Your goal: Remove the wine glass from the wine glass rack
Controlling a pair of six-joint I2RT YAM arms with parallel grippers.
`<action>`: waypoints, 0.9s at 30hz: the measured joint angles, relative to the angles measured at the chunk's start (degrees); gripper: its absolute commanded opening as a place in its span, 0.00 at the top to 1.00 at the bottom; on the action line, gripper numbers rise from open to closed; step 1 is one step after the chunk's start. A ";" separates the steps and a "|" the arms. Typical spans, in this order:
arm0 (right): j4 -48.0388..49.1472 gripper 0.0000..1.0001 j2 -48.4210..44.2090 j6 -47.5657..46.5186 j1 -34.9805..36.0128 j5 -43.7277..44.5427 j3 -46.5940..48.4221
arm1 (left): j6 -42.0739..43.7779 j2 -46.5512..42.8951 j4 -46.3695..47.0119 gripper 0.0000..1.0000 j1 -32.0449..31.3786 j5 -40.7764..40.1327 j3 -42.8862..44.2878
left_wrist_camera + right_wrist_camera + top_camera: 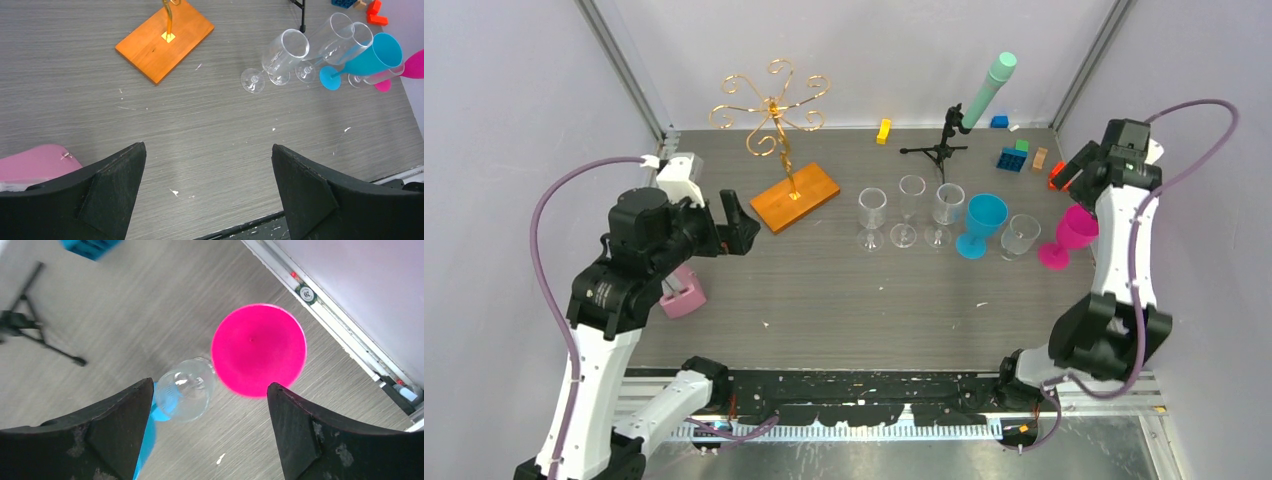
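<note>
The wine glass rack (772, 105), a gold wire tree on an orange base (795, 196), stands at the back left; I see no glass hanging on its arms. Its base also shows in the left wrist view (160, 45). Three clear wine glasses (911, 208), a teal goblet (982, 222), a short clear glass (1021, 236) and a pink goblet (1072, 235) stand upright in a row on the table. My left gripper (742, 222) (208, 146) is open and empty, left of the rack's base. My right gripper (1079, 175) (210, 385) is open and empty above the pink goblet (258, 349).
A black tripod stand (939, 150) holding a mint tube (990, 88) stands at the back. Coloured blocks (1014, 157) lie at the back right, a yellow block (883, 131) at the back. A pink block (684, 295) lies under my left arm.
</note>
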 measured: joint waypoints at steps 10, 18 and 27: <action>3.37 0.08 -29.03 6.03 11.15 -1.79 -9.01 | -1.07 -4.35 -0.31 0.00 0.00 -3.10 -1.46; 4.79 0.08 -52.48 7.65 11.39 -4.26 -14.23 | -1.25 -10.14 -0.37 0.00 0.00 -5.81 -0.20; 5.20 0.07 -71.71 7.50 11.41 2.93 -17.44 | -1.49 -14.75 -0.13 0.00 0.00 -7.85 0.94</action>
